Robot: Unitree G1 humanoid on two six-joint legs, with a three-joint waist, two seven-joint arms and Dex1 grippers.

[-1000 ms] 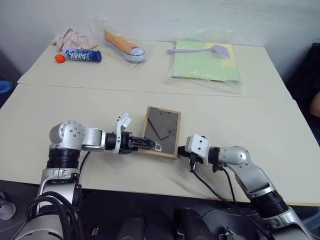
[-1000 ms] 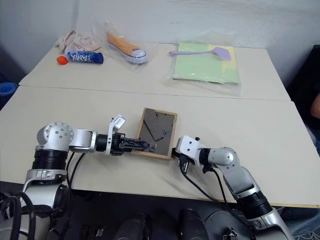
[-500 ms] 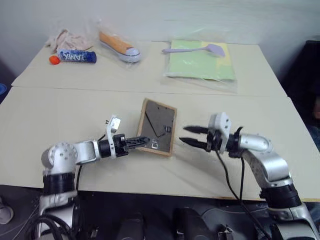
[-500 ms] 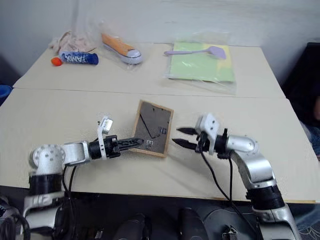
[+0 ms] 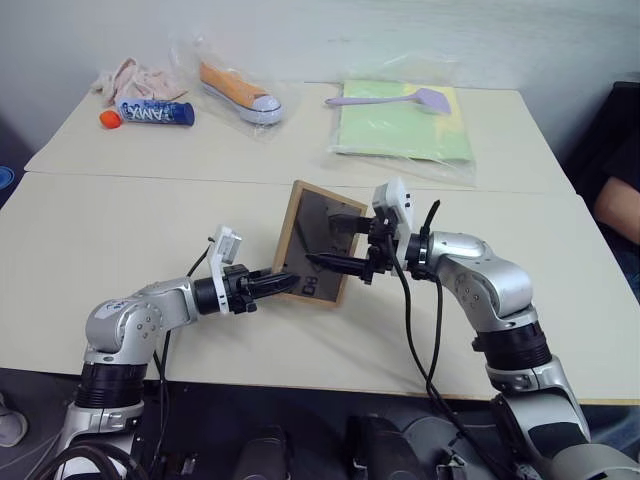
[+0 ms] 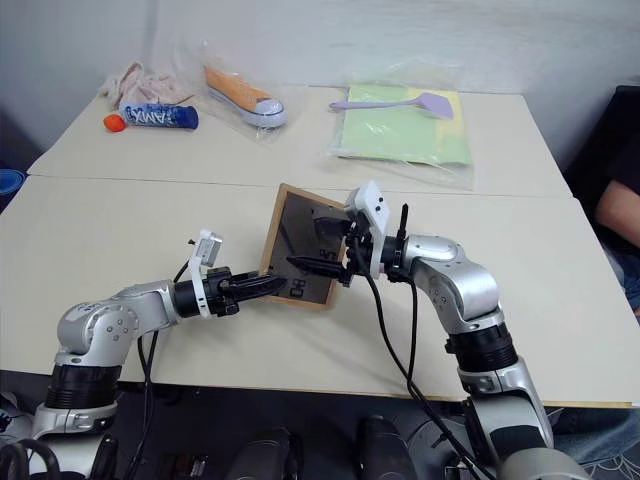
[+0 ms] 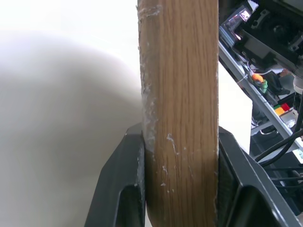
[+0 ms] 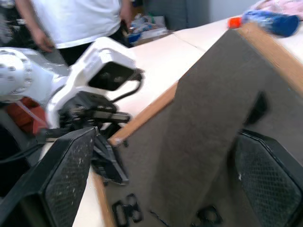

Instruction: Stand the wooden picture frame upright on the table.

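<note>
The pale tabletop (image 5: 120,230) with its cross seam carries the same things along its far side as a second ago: a green packet (image 5: 405,125) with a lilac spatula (image 5: 390,98) on it, an orange shoe (image 5: 235,88) in clear plastic, a blue tube (image 5: 152,112) and a pink cloth (image 5: 130,73). At the right edge of the head views part of a person's arm shows.

The picture frame (image 5: 318,243) has changed most. A second ago it lay nearly flat near the front of the tabletop; now it is tilted up, its far edge raised and its dark inner face turned toward the right arm, its lower edge down by the tabletop.

The right gripper (image 5: 338,240) was low beside the frame's right edge with its fingers together. It has risen and swung in toward the frame, and its fingers now stand wide apart against the dark face, holding nothing.

The left gripper (image 5: 268,284) has barely moved; it stays pinched narrowly on the frame's lower wooden edge, both fingers (image 7: 120,189) pressed to the wood.
</note>
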